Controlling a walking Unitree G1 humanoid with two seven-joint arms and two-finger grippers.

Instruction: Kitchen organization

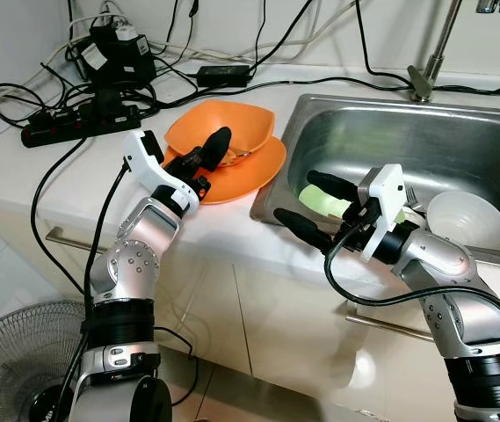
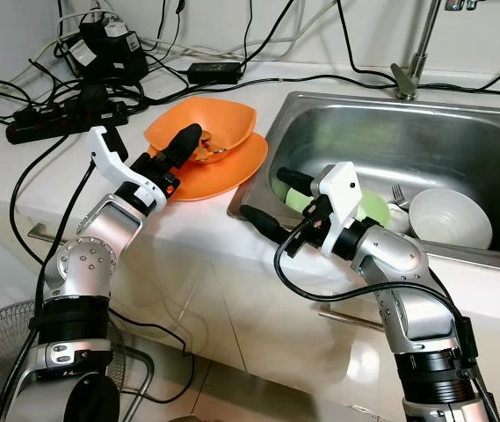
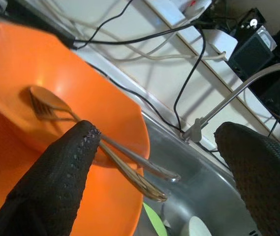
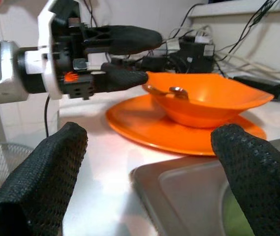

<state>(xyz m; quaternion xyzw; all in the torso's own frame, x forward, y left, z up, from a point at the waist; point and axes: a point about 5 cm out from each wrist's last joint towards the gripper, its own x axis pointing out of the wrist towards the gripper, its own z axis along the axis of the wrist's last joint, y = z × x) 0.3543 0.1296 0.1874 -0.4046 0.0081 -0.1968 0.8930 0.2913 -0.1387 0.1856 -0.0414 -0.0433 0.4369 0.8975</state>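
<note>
Reaching over the white surface, the left end effector hovers with its fingers spread wide at the near rim of the orange bowl, which sits on an orange plate just beside the steel sink and holds a fork and a spoon. The right end effector is also spread wide and holds nothing, poised above the sink's near left corner, near a green plate and a white bowl lying in the basin.
</note>
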